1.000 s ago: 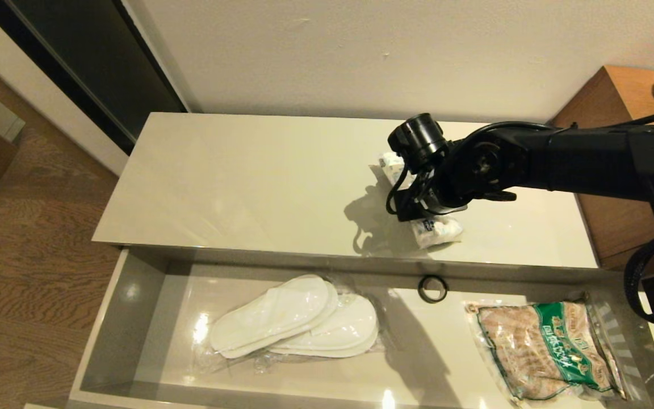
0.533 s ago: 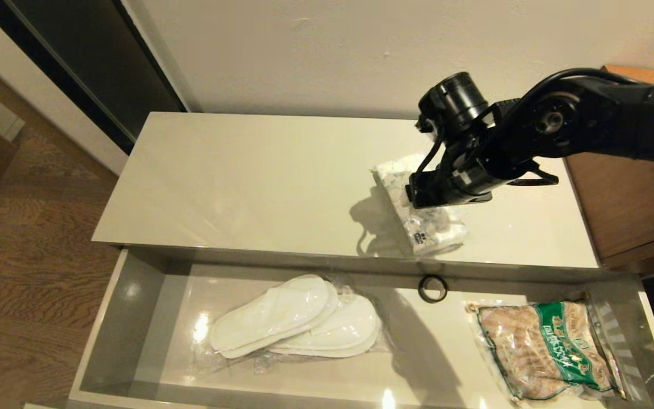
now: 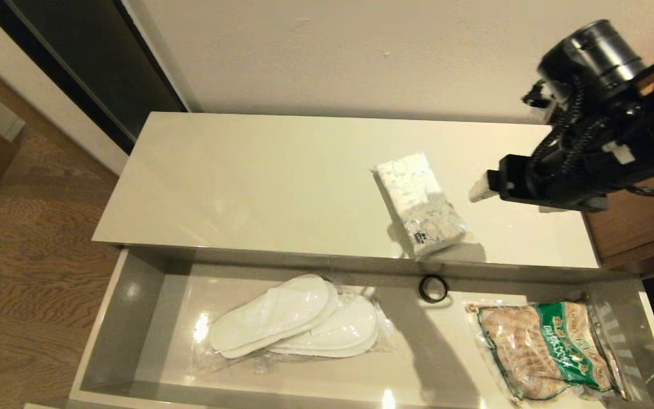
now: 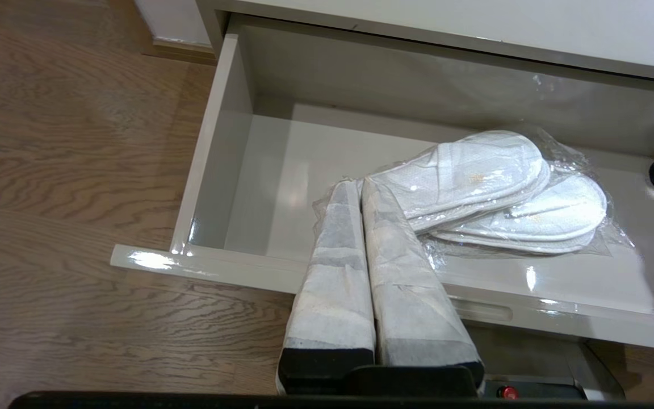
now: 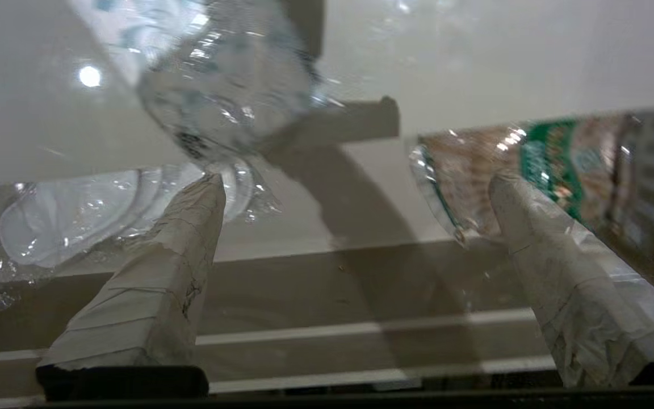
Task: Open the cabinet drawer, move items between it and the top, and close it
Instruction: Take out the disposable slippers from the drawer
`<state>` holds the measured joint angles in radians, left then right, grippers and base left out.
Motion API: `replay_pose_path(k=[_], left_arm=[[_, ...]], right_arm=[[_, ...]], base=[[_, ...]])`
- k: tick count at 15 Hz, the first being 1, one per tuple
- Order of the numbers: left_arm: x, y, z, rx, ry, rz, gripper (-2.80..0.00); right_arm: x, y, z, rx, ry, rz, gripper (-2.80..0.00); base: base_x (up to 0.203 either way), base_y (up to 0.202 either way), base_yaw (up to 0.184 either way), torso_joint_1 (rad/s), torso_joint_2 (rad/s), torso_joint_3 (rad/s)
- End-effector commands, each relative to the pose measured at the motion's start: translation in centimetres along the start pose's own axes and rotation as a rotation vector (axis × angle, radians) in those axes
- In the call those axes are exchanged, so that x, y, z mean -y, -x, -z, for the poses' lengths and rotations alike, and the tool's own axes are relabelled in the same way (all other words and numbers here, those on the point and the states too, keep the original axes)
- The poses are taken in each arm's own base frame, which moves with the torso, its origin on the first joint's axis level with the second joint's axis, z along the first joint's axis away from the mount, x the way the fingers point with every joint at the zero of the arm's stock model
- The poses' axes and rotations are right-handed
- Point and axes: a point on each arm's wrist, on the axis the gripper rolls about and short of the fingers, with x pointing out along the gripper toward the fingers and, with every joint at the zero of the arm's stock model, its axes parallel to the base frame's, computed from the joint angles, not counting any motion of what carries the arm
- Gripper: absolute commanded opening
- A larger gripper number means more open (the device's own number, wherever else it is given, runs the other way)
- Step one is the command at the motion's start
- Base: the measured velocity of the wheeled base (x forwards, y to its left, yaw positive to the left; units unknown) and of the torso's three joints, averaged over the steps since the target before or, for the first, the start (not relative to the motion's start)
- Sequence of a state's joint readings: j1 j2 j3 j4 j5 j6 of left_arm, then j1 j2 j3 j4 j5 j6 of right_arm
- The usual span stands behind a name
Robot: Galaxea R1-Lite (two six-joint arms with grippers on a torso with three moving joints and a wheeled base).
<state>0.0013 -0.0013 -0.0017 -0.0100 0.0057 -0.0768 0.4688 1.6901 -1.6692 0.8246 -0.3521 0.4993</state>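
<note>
We see the tissue pack [image 3: 420, 205] on the top [image 3: 259, 182], drawer [image 3: 112, 318] open. Right gripper [image 5: 355, 187] spread wide, empty; left gripper [image 4: 361, 187] pressed together.

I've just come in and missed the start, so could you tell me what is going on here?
The robot is moving things between a low cabinet's top and its drawer, which is pulled open. The tissue pack lies on the top, near its front edge. The right hand is open and empty, raised to the right of the pack. The wrapped slippers, a small black ring and a bag of snacks lie in the drawer. The left hand is shut, parked in front of the drawer.
</note>
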Motion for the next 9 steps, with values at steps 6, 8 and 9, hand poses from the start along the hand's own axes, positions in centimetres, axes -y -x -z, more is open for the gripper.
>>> replay_pose_path(k=[6,8,9], left_arm=[[0.0,0.0,0.0,-0.001,0.0,-0.001,-2.8],[0.0,0.0,0.0,-0.001,0.0,-0.001,-2.8],[0.0,0.0,0.0,-0.001,0.0,-0.001,-2.8]], right_arm=[[11.1,12.2,6.8,0.136,-0.213,0.065,-2.8],[13.2,15.2,9.9,0.129,-0.236,0.09,-2.8],[14.2,16.6,11.6,0.112,-0.244,0.107,-2.8]], base=[[0.0,0.0,0.0,0.0,0.0,0.0],[0.0,0.0,0.0,0.0,0.0,0.0],[0.0,0.0,0.0,0.0,0.0,0.0]])
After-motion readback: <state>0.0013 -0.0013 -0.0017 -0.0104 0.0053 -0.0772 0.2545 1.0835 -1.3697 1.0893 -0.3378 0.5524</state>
